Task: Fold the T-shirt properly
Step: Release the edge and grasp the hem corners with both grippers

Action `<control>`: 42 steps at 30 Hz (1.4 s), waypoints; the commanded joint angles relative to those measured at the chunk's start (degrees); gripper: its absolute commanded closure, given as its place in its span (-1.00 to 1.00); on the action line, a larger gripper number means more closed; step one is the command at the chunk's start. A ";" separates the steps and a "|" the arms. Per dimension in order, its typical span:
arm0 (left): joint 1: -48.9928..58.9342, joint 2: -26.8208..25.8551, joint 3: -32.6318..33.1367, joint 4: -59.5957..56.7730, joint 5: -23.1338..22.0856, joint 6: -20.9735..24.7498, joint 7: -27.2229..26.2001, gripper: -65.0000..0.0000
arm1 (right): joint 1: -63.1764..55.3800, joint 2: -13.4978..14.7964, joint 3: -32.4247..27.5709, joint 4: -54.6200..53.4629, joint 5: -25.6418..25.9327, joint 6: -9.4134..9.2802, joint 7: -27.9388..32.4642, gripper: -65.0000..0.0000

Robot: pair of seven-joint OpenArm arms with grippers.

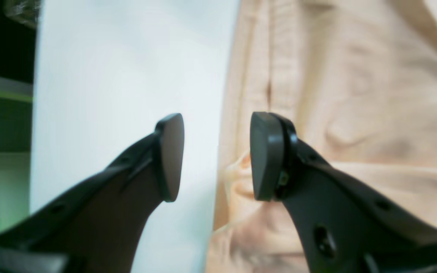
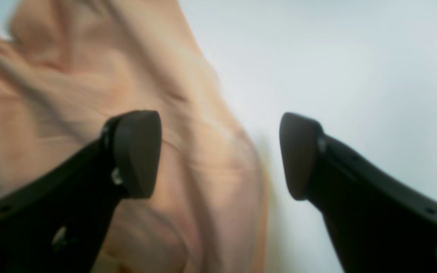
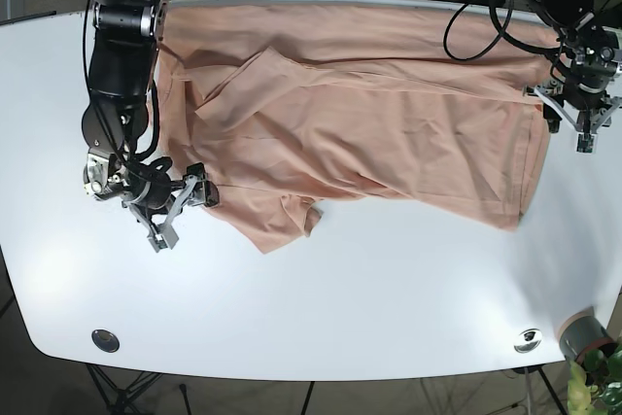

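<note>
The peach T-shirt (image 3: 389,114) lies spread and wrinkled across the far half of the white table (image 3: 389,298), with one folded flap near its left side. My right gripper (image 3: 185,216) is open at the shirt's lower left corner. In the right wrist view the shirt (image 2: 70,76) reaches under the left finger, and its edge ends inside the open gripper (image 2: 218,155). My left gripper (image 3: 569,128) is open at the shirt's right edge. In the left wrist view that edge of the shirt (image 1: 355,76) runs between the fingertips of the gripper (image 1: 218,157).
Two round metal discs (image 3: 105,340) (image 3: 528,340) sit near the table's front corners. A pot with a plant (image 3: 588,342) stands off the front right corner. Cables (image 3: 486,7) hang at the back right. Bare table (image 1: 127,76) (image 2: 355,57) lies outside each shirt edge.
</note>
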 commanded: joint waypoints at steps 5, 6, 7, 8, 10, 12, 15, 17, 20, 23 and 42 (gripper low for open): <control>-6.33 -1.14 0.60 -2.80 -0.26 0.45 -1.02 0.20 | 2.07 -1.29 0.20 -2.07 -2.90 0.78 5.83 -0.41; -7.82 -1.23 0.60 -3.85 -0.26 0.45 -1.02 0.20 | 1.98 -1.29 0.20 -2.07 -2.81 0.69 5.83 -0.41; -8.88 -1.23 0.60 -4.65 -0.26 0.45 -1.02 0.20 | 1.89 -1.29 0.20 -2.07 -2.81 0.61 5.83 -0.40; -10.55 -1.49 0.60 -5.88 -0.26 0.45 -1.02 0.19 | 1.89 -1.29 0.20 -2.07 -2.81 0.61 5.92 -0.37; -14.24 -3.25 0.86 -9.66 -0.26 3.13 -1.02 0.12 | 1.89 -1.29 0.20 -2.24 -2.81 0.52 5.92 -0.15; -17.32 -4.30 2.80 -14.32 -0.26 6.38 -1.10 -0.05 | 1.89 -1.29 0.20 -2.16 -2.81 0.52 6.00 0.13; -21.54 -7.29 6.67 -21.26 -0.70 11.66 -1.28 -0.30 | 1.98 -1.29 0.20 -2.16 -2.81 0.52 6.00 0.61; -24.53 -8.96 9.39 -25.74 -0.70 15.52 -1.37 -0.42 | 1.98 -1.29 0.20 -2.07 -2.81 0.52 5.83 0.88; -28.04 -10.28 13.26 -31.63 -0.78 18.25 -3.13 -0.52 | 1.98 -1.29 0.38 -1.98 -2.81 0.52 5.56 0.92; -30.77 -11.07 17.21 -38.67 -0.78 18.34 -8.23 -0.54 | 1.89 -1.29 0.55 -1.98 -2.81 0.52 5.56 0.92; -38.07 -11.60 20.99 -63.28 -0.87 12.62 -18.77 -0.55 | 1.72 -1.38 0.73 -1.89 -2.73 0.52 4.77 0.92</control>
